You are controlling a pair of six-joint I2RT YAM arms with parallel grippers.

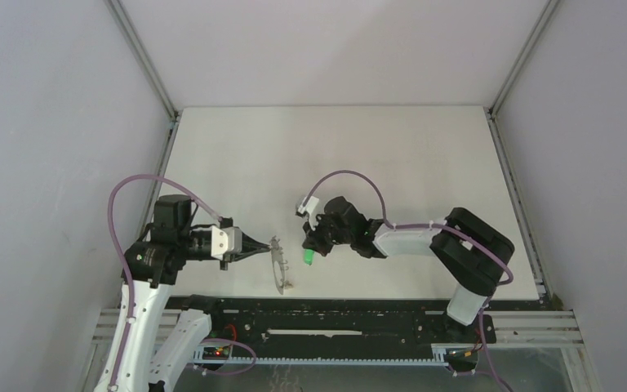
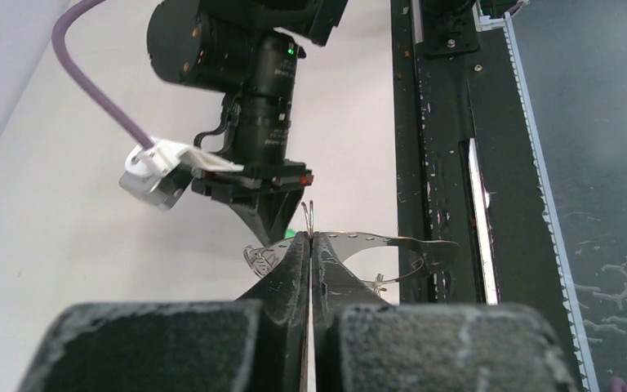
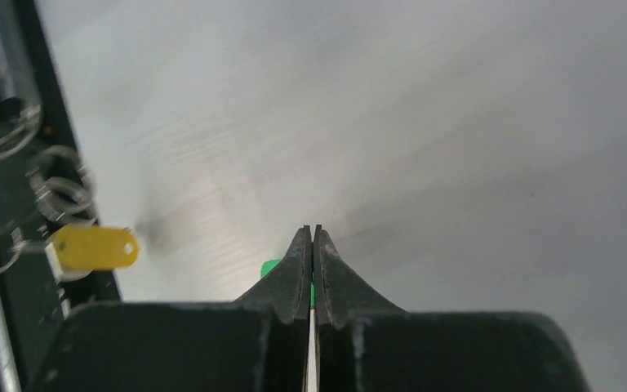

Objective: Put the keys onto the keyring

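Top view: the keyring is being held clear of the white table, toward 6 o'clock on the surface, just ahead of the black rail. It is being presented almost edge-on, its long axis running from 12 to 6 o'clock.

The left gripper is being pointed toward 3 o'clock. Its fingers are being pressed together on the keyring's upper rim, with no gap visible between them.

Left wrist view: the left gripper is being seen clamped on the grey band of the keyring, which is curving away toward 3 o'clock with small wire loops along it.

The right gripper is being held at 3 o'clock of the keyring, near it but apart. The green-headed key is being pinched in it, the green head sticking out toward 7 o'clock.

Right wrist view: the right gripper is being seen fully closed, green plastic showing at the left of the fingers and in the slit between them. The blade is hidden.

The yellow-headed key is being seen at 9 o'clock in this view, beside blurred wire loops. Whether it is being carried on a loop cannot be told.
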